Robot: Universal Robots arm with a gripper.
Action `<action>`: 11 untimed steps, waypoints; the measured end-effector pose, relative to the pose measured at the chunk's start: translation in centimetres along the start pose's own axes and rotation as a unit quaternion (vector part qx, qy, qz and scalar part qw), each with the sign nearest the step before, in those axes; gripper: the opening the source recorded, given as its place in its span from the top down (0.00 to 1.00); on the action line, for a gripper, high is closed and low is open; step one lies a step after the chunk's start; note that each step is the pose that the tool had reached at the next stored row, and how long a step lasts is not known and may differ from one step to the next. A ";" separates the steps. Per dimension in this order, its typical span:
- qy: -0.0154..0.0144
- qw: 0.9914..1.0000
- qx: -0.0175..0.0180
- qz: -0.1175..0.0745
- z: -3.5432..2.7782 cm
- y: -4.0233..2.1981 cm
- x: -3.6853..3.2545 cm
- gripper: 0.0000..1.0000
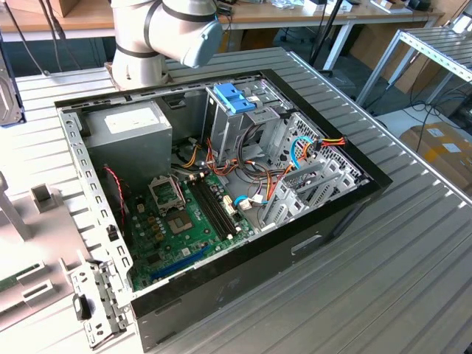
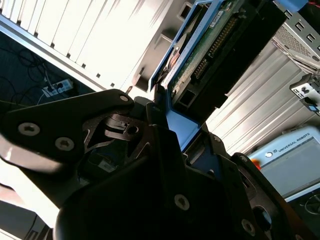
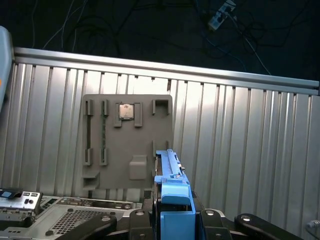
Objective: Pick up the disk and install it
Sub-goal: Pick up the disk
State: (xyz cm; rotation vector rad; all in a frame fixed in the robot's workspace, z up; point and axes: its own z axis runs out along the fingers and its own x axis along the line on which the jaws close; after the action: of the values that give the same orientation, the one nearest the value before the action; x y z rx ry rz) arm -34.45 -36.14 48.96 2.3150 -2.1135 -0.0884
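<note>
The tool [image 2: 165, 112] is clamped on the disk [image 2: 215, 50]. In the second wrist view its black jaws are shut against the disk's blue plastic side pieces, and the green circuit-board face is turned toward the camera. In the first wrist view the disk [image 3: 172, 200] stands edge-on in the tool [image 3: 172, 217], blue side piece foremost. Well beyond the tool's tip lies the ribbed metal table [image 3: 250, 150]. A grey slotted tray [image 3: 127, 165] rests on it and holds a small square chip [image 3: 126, 111]. In the exterior view the arm [image 1: 166, 33] rises behind the open computer case [image 1: 243, 273], whose drive cage [image 1: 236, 129] carries a light-blue latch [image 1: 234, 97].
</note>
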 end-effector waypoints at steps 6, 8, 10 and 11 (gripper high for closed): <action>0.000 1.000 0.000 0.000 -0.01 -0.55 0.05 0.63; 0.000 1.000 0.000 0.000 -0.02 -0.85 0.08 0.63; 0.000 1.000 0.000 0.000 -0.03 -1.12 0.10 0.63; 0.000 1.000 0.000 0.000 -0.03 -1.27 0.12 0.63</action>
State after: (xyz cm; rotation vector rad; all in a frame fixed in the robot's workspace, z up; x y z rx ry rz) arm -33.17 -36.14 48.93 2.3151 -2.1136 -0.0883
